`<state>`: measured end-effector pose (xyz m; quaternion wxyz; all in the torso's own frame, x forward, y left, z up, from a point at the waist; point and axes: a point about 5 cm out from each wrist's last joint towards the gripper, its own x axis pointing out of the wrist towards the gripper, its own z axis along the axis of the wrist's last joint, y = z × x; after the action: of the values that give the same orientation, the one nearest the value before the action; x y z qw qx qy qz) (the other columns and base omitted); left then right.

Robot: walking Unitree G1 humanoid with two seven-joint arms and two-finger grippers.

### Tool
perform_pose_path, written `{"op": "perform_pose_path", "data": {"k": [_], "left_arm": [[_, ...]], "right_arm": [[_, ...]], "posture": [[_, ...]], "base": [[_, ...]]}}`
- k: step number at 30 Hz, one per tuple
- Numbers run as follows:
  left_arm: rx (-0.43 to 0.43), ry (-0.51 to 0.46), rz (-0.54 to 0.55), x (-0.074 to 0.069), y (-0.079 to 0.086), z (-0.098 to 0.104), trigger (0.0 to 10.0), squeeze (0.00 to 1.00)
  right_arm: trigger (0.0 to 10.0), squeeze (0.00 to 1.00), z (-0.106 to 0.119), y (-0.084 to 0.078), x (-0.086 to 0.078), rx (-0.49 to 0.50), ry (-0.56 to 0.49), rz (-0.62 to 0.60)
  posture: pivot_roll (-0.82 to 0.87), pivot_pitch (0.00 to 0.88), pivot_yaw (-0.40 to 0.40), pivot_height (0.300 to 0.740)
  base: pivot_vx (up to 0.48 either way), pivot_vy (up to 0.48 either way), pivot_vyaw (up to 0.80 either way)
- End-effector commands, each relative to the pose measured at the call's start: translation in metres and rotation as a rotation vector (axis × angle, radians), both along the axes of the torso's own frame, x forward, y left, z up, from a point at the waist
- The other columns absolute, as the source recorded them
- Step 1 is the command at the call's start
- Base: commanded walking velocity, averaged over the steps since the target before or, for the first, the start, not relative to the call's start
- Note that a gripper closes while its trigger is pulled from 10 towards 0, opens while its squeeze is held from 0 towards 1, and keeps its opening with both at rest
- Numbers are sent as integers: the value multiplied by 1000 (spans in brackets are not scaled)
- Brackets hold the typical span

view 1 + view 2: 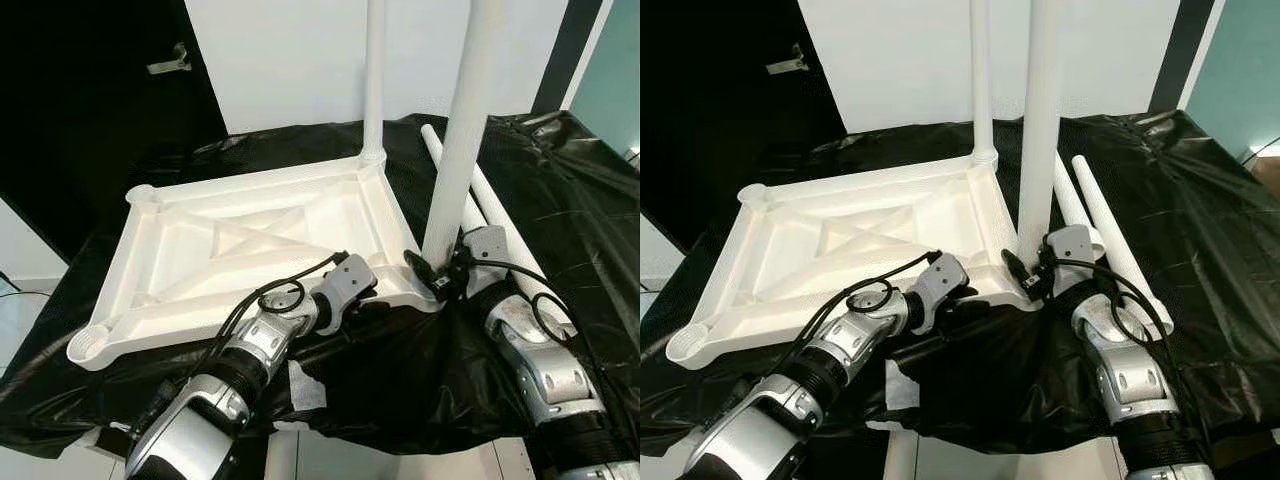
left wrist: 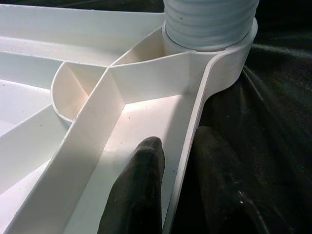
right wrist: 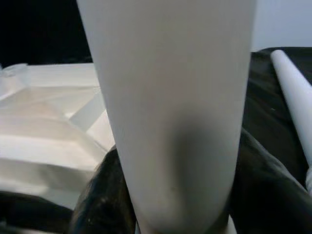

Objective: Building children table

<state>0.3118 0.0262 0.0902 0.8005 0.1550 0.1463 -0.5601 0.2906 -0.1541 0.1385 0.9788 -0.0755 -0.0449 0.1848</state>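
A white plastic tabletop [image 1: 250,185] lies upside down on a black sheet. One white leg [image 1: 375,80] stands upright in its far right corner. A second leg [image 1: 455,150] stands in the near right corner socket [image 2: 229,68]. My right gripper [image 1: 432,275] is shut on this near leg just above the socket, a black finger [image 3: 100,195] on each side. My left gripper [image 2: 180,146] pinches the tabletop's near rim close to that corner, one finger [image 2: 141,185] inside the rim and one outside. Both left corner sockets [image 1: 140,195] hold no leg.
Two loose white legs [image 1: 1110,230] lie side by side on the black sheet [image 1: 560,180] right of the tabletop. The sheet drapes over the front edge near my arms, with a white patch [image 1: 305,385] on it. A dark door [image 1: 170,62] stands behind on the left.
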Motion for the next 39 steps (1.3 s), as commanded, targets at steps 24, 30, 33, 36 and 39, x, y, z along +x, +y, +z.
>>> {"op": "perform_pose_path", "data": {"k": [24,30,33,36,39], "left_arm": [[86,179,-107,-21,7,-33,10000,0],[92,178,-116,-22,7,-34,10000,0],[93,178,-116,-22,7,-34,10000,0],[92,178,-115,-22,6,-35,10000,0],[90,178,-116,-22,6,-35,10000,0]], "right_arm": [[10000,1000,-26,14,-20,84,-15,-381],[10000,0,-14,8,-15,26,-42,-104],[10000,0,0,-6,-9,-28,-83,-37],[10000,0,6,-12,-6,-54,-92,7],[5490,0,7,-14,-3,-67,-80,37]], "posture": [[-124,1,75,740],[-138,0,70,740],[-140,0,67,740],[-140,0,64,740],[-139,0,61,740]], "base": [[0,0,0],[0,0,0],[0,0,0],[0,0,0],[0,0,0]]}}
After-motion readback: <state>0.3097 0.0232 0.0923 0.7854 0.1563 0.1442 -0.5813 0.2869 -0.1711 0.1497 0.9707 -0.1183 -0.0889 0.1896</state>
